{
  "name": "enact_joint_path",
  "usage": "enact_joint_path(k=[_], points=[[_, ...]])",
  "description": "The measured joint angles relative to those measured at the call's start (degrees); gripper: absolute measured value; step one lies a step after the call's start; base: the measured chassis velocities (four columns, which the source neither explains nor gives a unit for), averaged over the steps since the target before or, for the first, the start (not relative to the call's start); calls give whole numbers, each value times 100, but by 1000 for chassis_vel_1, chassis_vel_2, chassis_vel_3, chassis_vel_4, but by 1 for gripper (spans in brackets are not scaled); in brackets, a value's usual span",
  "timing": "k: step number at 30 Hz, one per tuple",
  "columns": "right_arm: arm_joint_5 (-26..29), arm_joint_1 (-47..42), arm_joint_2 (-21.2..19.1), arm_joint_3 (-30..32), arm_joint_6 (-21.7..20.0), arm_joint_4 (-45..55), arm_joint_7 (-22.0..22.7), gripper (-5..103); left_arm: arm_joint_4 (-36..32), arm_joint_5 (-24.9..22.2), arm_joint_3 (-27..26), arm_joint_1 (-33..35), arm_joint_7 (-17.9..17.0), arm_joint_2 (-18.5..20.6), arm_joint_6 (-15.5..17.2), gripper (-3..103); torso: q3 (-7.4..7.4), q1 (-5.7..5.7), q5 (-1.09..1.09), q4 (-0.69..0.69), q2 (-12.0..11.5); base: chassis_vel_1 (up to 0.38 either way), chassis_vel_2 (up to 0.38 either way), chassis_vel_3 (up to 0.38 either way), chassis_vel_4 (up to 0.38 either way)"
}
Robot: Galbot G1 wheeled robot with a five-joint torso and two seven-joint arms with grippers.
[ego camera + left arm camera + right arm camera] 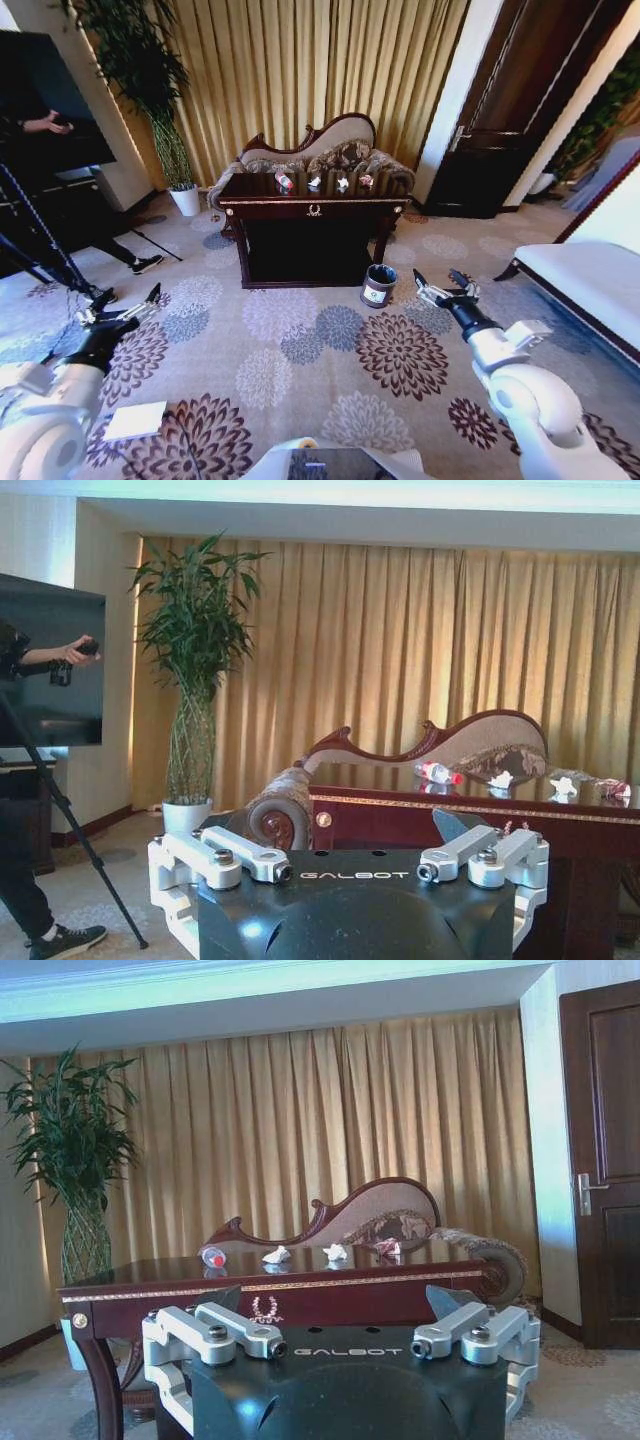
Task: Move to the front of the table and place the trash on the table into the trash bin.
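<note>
My left gripper (130,312) and right gripper (446,288) are held above table height, jaws apart, both empty; carried ready while I'm short of the table (262,207), I'd judge. Table stands far ahead, centre, before a sofa (340,140). On its top, in a row: bottle (284,181) at left, two paper wads (315,183), reddish piece (366,181) at right. Bin (378,285) sits on the floor by the table's right front leg, nearer my right gripper.

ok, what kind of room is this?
Likely a hotel suite or formal lounge: gold floor-length curtains, floral patterned carpet, a carved upholstered sofa behind the dark glossy mahogany table.
</note>
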Motion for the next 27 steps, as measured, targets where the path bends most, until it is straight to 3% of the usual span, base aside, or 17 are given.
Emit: enact_joint_path(k=[10,19,27], points=[[-329,-112,9,-118,54,-94,-29,100,15,0,-42,18,-14,13,-18,100,0,0,0,-1,0,0,0,0,0],[-159,-267,-324,-18,159,-310,-25,100,44,-14,-137,260,6,110,-157,100,0,0,0,-2,0,0,0,0,0],[-137,-203,-253,-39,182,-341,124,100,83,-82,-208,248,6,152,-167,100,0,0,1,-1,0,0,0,0,0]])
